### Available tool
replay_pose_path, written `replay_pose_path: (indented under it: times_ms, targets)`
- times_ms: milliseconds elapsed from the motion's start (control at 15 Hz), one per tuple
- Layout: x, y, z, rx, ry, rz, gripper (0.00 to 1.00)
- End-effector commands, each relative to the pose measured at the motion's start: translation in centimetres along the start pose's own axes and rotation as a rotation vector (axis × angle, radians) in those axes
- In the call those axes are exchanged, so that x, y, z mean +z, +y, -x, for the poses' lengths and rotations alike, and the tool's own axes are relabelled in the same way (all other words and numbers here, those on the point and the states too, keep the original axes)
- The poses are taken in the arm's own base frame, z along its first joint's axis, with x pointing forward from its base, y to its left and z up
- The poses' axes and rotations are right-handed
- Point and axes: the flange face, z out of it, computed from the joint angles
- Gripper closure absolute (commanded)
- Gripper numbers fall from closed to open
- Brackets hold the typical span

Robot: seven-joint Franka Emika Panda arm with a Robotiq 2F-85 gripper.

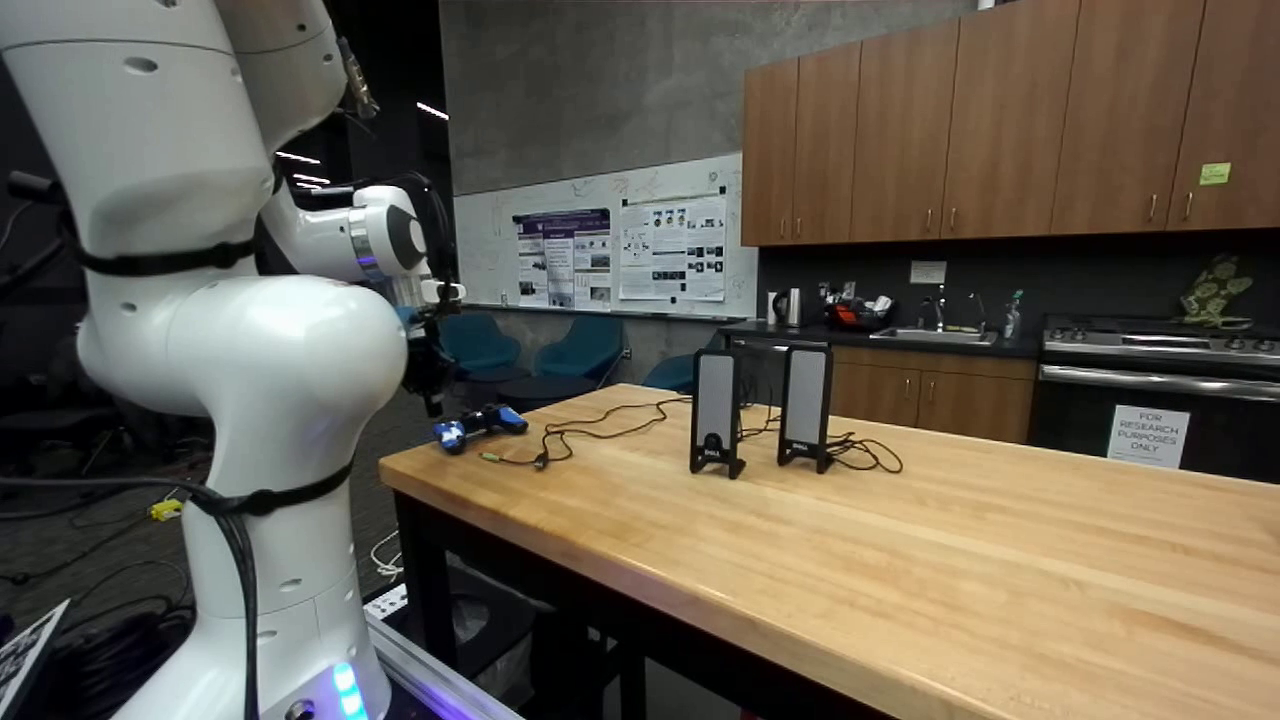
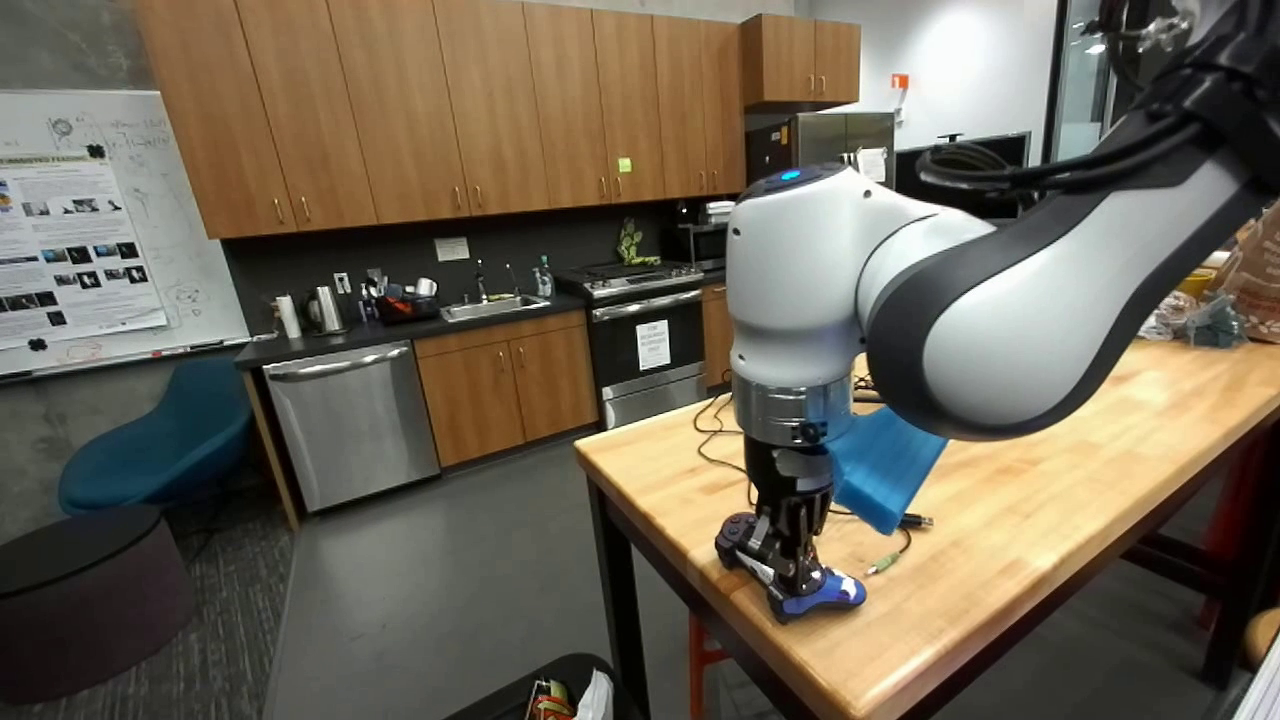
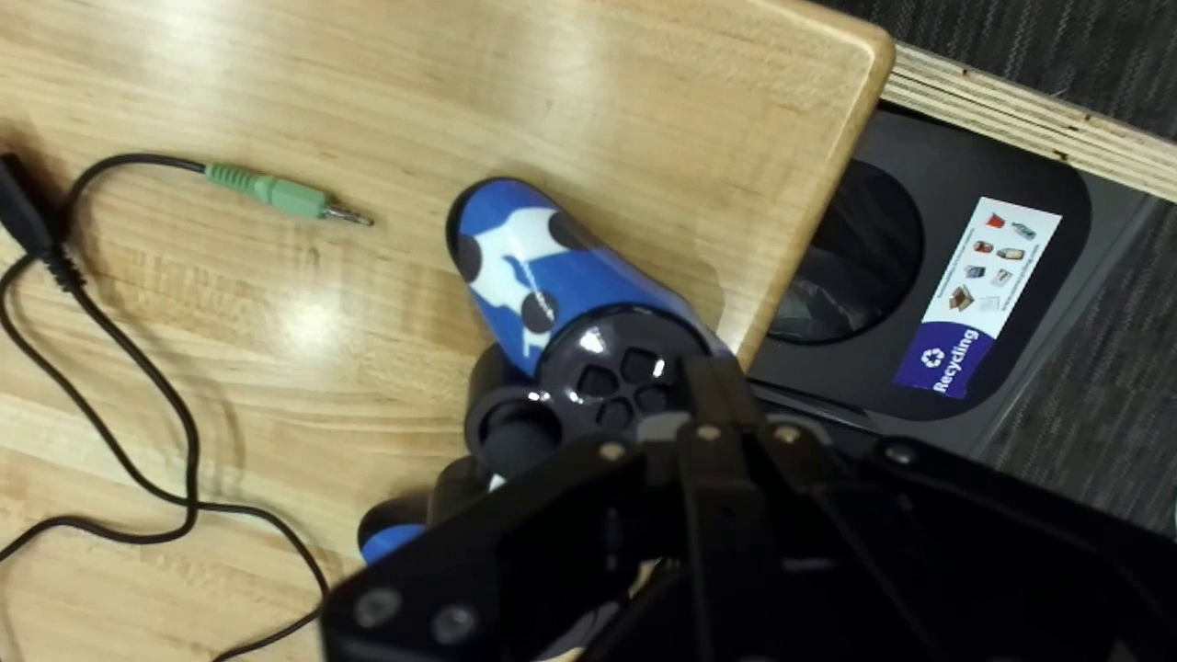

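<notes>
Your black two-finger gripper (image 3: 725,395) points down at the blue, white and black plastic game controller (image 3: 570,331), which lies on the pale wooden table (image 1: 900,540), close to its short edge and near a corner. Seen from the wrist, your fingers (image 3: 713,391) are drawn together, their tips over the side of the controller next to the round directional pad (image 3: 618,386) — you cannot tell from these views whether they touch the controller or pinch any part of it. The gripper hides much of the controller there, though the blue handle with white and dark patches (image 3: 524,248) shows clearly.

Near the controller, on the wood, you have a ribbed green audio plug (image 3: 276,191) with a bare metal tip, at the end of a thin black cable (image 3: 138,160). Farther along stand two upright black speakers (image 1: 716,405) with grey grilles, well apart from the gripper. A flat blue panel (image 2: 885,465) shows beside the wrist of your white arm (image 2: 790,290).

Below the table edge, the wrist view shows a dark recycling bin (image 3: 975,165) — its white-and-purple label (image 3: 984,285) faces up. Brown wooden cabinets (image 1: 905,140) and a whiteboard (image 1: 490,250) with posters appear in both exterior views.
</notes>
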Motion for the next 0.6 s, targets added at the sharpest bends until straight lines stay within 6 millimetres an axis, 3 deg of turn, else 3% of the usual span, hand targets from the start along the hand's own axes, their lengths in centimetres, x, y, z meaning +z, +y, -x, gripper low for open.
replay_pose_path:
  times_ms: [0,533]
  targets:
    - [-0.03,0.66,-0.78,-0.004,0.014,0.004,1.0]
    - [0.89,1.2,-1.37,0.0,-0.007,0.007,1.0]
